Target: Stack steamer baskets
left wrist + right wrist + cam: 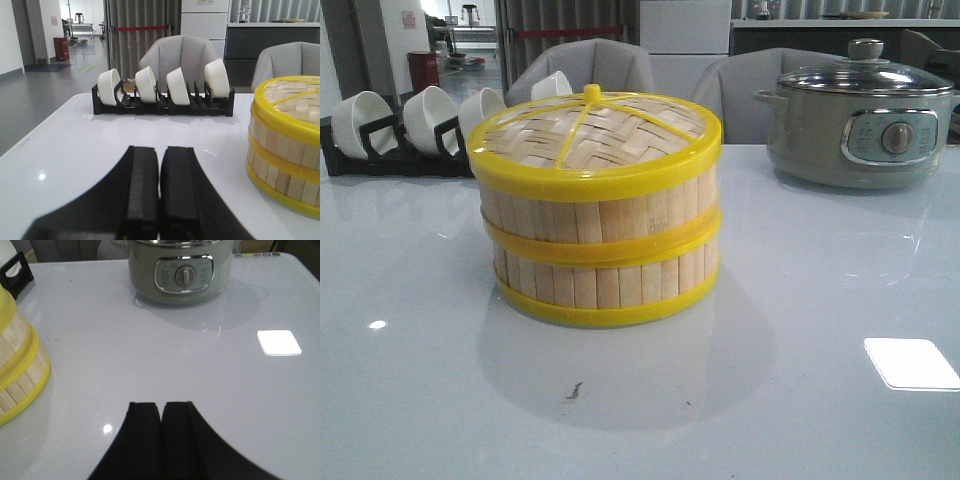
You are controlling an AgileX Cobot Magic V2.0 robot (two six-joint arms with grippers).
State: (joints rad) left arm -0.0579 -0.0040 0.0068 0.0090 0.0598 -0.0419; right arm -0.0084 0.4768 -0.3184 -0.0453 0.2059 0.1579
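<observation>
The white table (820,300) carries everything, and the two steamer baskets (600,255) near its middle serve as the landmark. They already sit one on the other, yellow rims meeting in a band halfway up the slatted wall, with the woven bamboo lid (590,130) closing the upper one. The upper basket looks slightly tilted or offset on the lower: the middle band dips a little toward the stack's left in the front view.

Behind and to the right of the stack stands the grey-green electric pot (860,125) with its glass lid, well apart from it. Behind and to the left is a black rack (162,102) holding white bowls (177,86) on edge.

The left gripper (160,200) hovers over bare table to the left of the stack, its fingers pressed together with nothing between them. The right gripper (161,440) hangs on the stack's other side, between stack and pot, likewise closed and empty. Neither touches the baskets.

I judge the stacking essentially finished. To finish well, check that the rims seat evenly all round. If a nudge is needed, press lightly inward from both sides at the middle band rather than on the lid, which could slide. Otherwise keep both arms clear of the stack.
</observation>
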